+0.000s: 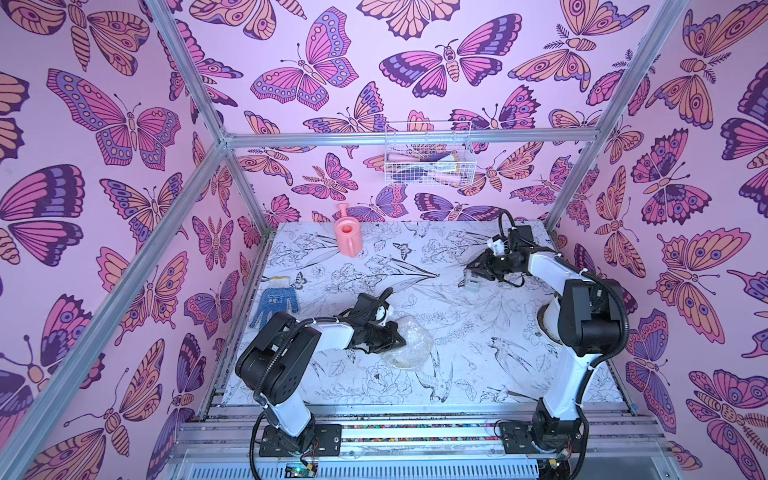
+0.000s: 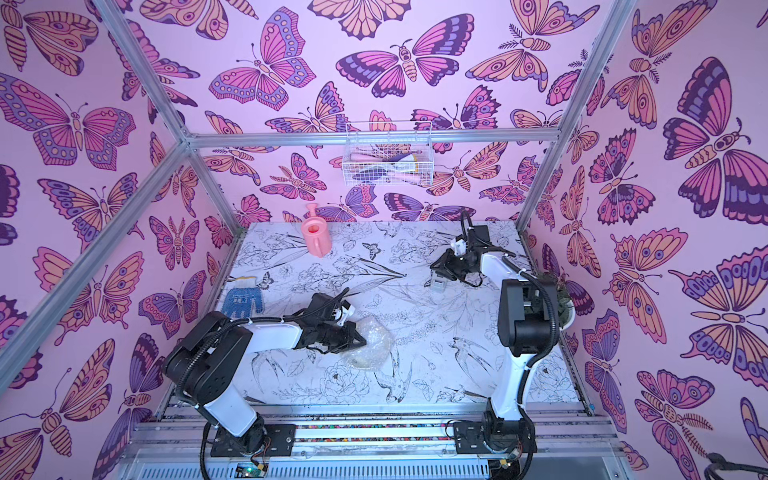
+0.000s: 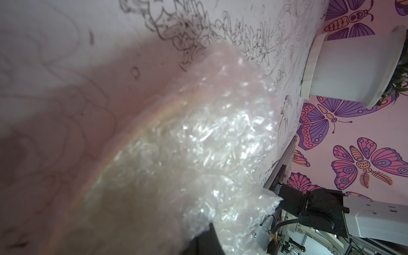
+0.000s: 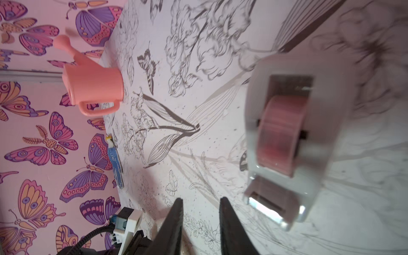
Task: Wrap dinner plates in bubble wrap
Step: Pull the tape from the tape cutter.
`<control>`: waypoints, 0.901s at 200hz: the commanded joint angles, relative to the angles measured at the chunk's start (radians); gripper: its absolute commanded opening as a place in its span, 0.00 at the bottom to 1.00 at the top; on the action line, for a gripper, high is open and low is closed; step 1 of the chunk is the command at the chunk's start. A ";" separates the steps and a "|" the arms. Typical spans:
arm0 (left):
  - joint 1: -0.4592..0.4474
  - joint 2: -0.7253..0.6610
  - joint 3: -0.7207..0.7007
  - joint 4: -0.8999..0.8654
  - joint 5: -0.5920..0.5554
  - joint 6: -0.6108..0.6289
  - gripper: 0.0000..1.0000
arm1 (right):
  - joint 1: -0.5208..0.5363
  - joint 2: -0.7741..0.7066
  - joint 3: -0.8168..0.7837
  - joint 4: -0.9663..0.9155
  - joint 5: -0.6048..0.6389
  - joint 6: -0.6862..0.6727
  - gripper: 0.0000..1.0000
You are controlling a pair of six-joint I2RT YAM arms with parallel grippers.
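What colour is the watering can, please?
The small plastic watering can is salmon pink; right wrist view shows it best.

Overhead stereo pair, seemingly close wrist-cams

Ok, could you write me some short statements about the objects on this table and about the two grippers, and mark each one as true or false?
1. The pink watering can stands at the far side of the table. True.
2. The right gripper holds the tape dispenser. False: its jaws stand apart with nothing between them, and the dispenser stands on the table beside it.
3. The blue glove lies in the wire basket. False: it lies flat on the table near the left edge; the basket hangs above the table.
4. The bubble wrap lies bunched at the left gripper. True.
5. The plant pot is black. False: it is white.
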 commanded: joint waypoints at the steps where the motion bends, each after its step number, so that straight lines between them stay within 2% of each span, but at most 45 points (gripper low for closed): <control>1: 0.009 0.107 -0.065 -0.192 -0.210 0.000 0.00 | -0.037 0.014 0.031 -0.026 -0.022 -0.014 0.31; 49: 0.011 0.116 -0.061 -0.192 -0.207 0.000 0.00 | -0.099 0.019 -0.047 0.038 -0.108 0.015 0.31; 67: 0.011 0.124 -0.056 -0.191 -0.203 -0.001 0.00 | -0.099 0.032 -0.086 0.130 -0.173 0.080 0.31; 155: 0.011 0.130 -0.052 -0.193 -0.200 0.002 0.00 | -0.101 0.073 -0.123 0.123 -0.152 0.056 0.32; 180: 0.011 0.132 -0.049 -0.194 -0.198 0.002 0.00 | -0.102 0.099 -0.125 0.130 -0.181 0.063 0.32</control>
